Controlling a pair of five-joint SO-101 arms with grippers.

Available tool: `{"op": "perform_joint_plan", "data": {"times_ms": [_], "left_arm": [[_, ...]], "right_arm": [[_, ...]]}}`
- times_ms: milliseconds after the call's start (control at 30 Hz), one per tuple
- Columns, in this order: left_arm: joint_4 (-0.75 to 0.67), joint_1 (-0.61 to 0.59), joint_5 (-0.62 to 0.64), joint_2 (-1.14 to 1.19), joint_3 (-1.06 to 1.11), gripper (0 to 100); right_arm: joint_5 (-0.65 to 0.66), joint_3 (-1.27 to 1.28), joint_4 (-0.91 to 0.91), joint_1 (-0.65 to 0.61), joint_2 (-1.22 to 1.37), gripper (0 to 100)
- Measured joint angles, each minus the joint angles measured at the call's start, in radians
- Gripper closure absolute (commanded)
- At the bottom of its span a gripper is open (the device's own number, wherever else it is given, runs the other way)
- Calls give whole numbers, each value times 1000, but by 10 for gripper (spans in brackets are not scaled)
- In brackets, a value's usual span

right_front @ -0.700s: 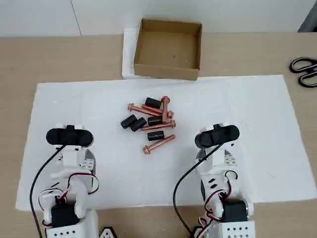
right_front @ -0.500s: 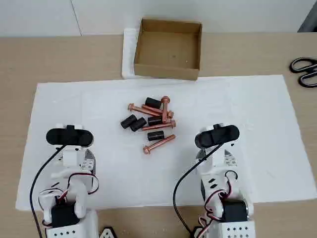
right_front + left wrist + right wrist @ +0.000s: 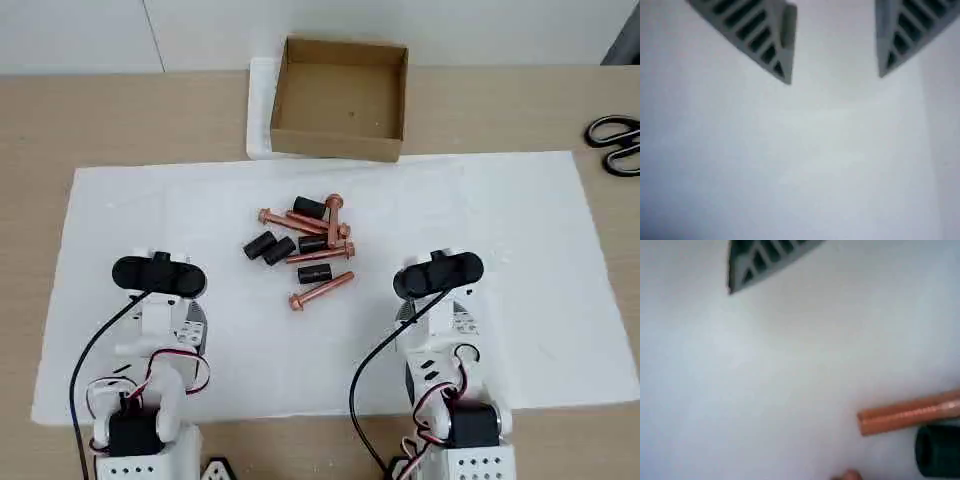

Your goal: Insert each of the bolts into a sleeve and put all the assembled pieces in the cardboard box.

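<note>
Seen from above, both grippers are hidden beneath their own arms: the left arm (image 3: 160, 276) and the right arm (image 3: 438, 272) show little more than dark wrist tops. The left wrist view shows its own gripper. The left gripper (image 3: 835, 77) stands wide open with nothing between its fingers (image 3: 755, 35), above a blurred white sheet (image 3: 800, 165). How far the right gripper (image 3: 762, 265) is open cannot be told, since just one grey part of it shows, cut off by the frame. Nothing is seen in its hold. Near it lies a copper bolt shank (image 3: 905, 416), cut off before its head, with a black sleeve (image 3: 939, 449), also cut off, just beside it. The bolts (image 3: 318, 290) and sleeves (image 3: 260, 245) lie in a loose heap ahead of both grippers and between them. Several bolts cross one another, so the sleeves are hard to count. The cardboard box (image 3: 340, 146) stands beyond the heap, well apart from either gripper, its bare floor showing. Scissors (image 3: 612, 140), cut off by the frame, lie on the table (image 3: 150, 120) far out past the right arm's outer side.
</note>
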Motion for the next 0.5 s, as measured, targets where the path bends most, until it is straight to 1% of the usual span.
{"op": "perform_joint_plan", "data": {"times_ms": [500], "left_arm": [[0,9,0,0,0,895]], "right_arm": [[0,0,0,0,0,847]]}}
